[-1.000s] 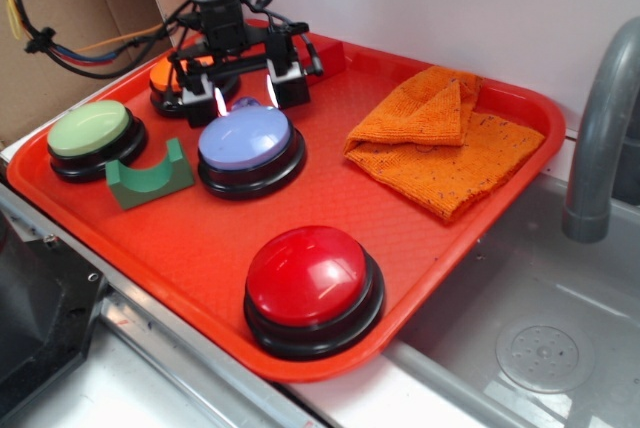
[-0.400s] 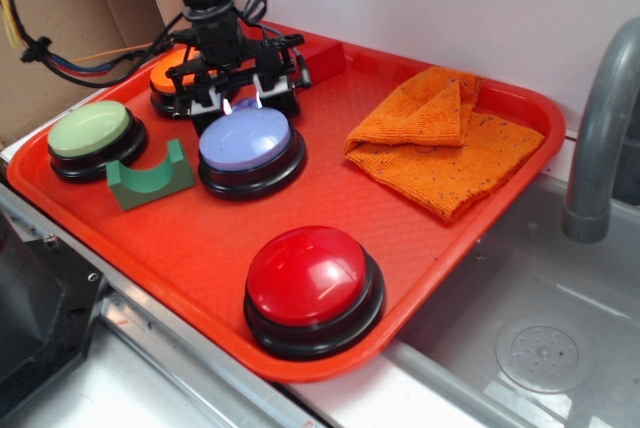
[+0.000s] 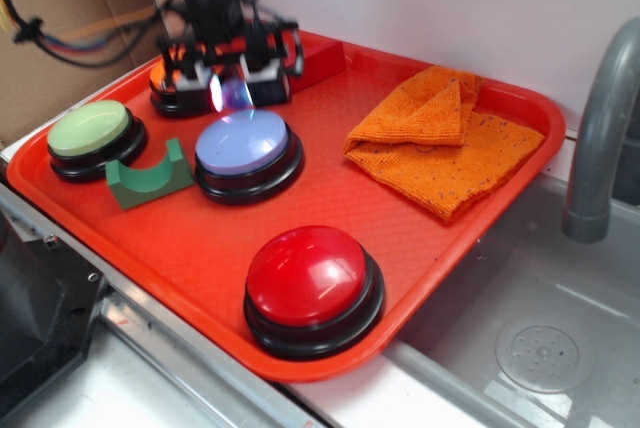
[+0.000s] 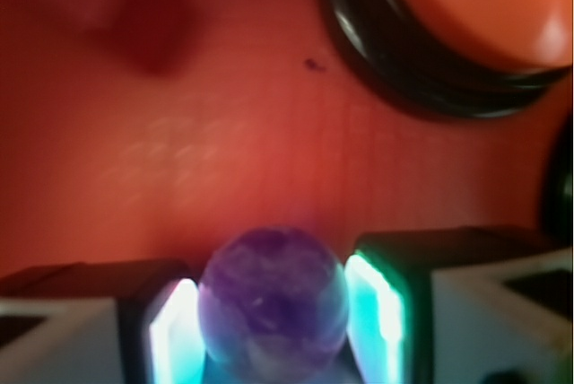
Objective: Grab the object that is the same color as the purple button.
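Observation:
The purple button, a pale lavender dome on a black base, stands mid-tray. Just behind it is the object, a small purple piece with a rounded top. My gripper comes down from above and is shut on it, its lit pads against both sides. In the wrist view the object fills the gap of the gripper, and each glowing pad presses its flank. Whether the piece still rests on the red tray I cannot tell.
An orange button sits close to the gripper, also seen in the wrist view. A red wedge block lies behind. A green button, green arch block, red button and orange cloth share the tray. A faucet stands right.
The jaws, wide apart a second ago, have closed onto the small purple piece. The gripper has shifted slightly left and back from the purple button.

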### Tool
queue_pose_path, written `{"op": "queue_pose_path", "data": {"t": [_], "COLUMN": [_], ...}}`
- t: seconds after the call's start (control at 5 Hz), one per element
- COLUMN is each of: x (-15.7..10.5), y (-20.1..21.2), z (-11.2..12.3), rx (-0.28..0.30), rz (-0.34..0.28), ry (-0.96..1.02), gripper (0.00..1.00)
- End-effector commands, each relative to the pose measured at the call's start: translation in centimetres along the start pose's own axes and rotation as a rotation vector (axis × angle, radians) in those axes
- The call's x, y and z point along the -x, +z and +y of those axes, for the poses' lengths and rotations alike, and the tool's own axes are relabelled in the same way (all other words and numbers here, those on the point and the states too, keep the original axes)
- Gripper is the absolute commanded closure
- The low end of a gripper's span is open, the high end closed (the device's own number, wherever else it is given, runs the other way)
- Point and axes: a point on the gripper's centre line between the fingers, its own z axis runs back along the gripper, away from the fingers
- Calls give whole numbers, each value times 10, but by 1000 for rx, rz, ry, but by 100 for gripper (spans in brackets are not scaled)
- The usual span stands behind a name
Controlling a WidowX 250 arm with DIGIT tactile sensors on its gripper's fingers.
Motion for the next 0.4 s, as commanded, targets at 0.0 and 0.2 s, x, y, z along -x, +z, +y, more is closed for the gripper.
{"op": "queue_pose_path", "data": {"t": [0.0, 0.2], "x": [26, 60], "y": [72, 75], "z": [1, -2], "rx": [29, 50], "rz": [16, 48], "ry": [-380, -596], "gripper": [100, 100]}}
